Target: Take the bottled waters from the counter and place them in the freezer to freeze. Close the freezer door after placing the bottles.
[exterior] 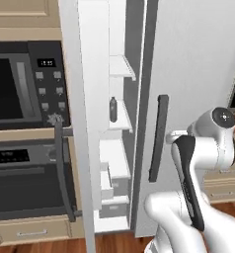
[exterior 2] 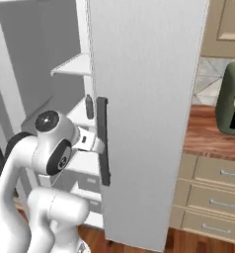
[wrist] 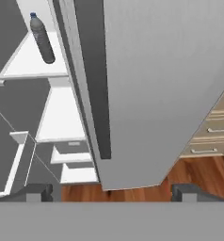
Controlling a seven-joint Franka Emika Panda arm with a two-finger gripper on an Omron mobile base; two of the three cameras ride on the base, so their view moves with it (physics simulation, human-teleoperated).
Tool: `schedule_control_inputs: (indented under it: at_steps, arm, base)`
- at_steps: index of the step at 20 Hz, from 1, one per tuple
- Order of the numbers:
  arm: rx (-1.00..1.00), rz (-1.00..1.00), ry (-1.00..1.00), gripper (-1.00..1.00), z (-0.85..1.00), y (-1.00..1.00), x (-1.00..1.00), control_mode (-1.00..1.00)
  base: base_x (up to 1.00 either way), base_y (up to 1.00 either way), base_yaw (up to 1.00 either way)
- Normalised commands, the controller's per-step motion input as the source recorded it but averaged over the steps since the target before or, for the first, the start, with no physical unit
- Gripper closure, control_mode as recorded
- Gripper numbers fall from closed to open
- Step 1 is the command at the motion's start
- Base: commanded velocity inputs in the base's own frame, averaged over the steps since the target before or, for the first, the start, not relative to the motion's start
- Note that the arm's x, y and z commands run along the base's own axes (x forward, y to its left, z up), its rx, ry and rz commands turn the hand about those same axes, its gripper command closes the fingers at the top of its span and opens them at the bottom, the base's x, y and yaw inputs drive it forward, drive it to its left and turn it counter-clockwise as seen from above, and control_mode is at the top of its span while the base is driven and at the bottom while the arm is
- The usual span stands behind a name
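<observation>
You've got 1 bottle (wrist: 42, 39) standing upright on a white freezer shelf (wrist: 24, 66), slim, greyish and translucent with a small blue cap; in the left base view it shows as a dark little shape (exterior: 113, 109) on a middle shelf. The freezer (exterior: 117, 148) is open, white shelves above, drawers below.

Your gripper (wrist: 109, 192) is spread wide with nothing between the fingers (wrist: 38, 192), and it sits outside the compartment, low and in front. The bottle is well up and to the left of the tips in the hand view, well apart from them.

Right ahead of the hand is the plain grey fridge door (wrist: 165, 84) with its dark vertical handle (wrist: 96, 75), just beside the freezer opening. To the left you have the black oven (exterior: 25, 178) and microwave (exterior: 25, 84); to the right, beige drawers (exterior 2: 213, 192), a reddish-brown counter (exterior 2: 208, 136) and a dark green appliance (exterior 2: 233, 101) on it. Wood floor (wrist: 142, 176) below.
</observation>
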Motion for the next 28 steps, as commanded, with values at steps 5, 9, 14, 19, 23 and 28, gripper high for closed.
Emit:
schedule_control_inputs:
  at_steps: [5,9,14,19,23,28]
  arm:
    - [0.0,0.0,0.0,-1.0,0.0,0.0,0.0,1.0]
    - [0.0,0.0,0.0,-1.0,0.0,0.0,0.0,1.0]
    - [0.0,0.0,0.0,-1.0,0.0,0.0,0.0,1.0]
    - [0.0,0.0,0.0,-1.0,0.0,0.0,0.0,1.0]
    - [0.0,0.0,0.0,-1.0,0.0,0.0,0.0,1.0]
    - [0.0,0.0,0.0,-1.0,0.0,0.0,0.0,1.0]
  base:
    - [-0.03,-0.98,-0.36]
    - [0.02,-1.0,0.0]
    - [0.55,-1.0,0.02]
    - [0.25,-1.0,-0.1]
    - [0.48,-1.0,-0.34]
    - [0.6,-0.89,-0.25]
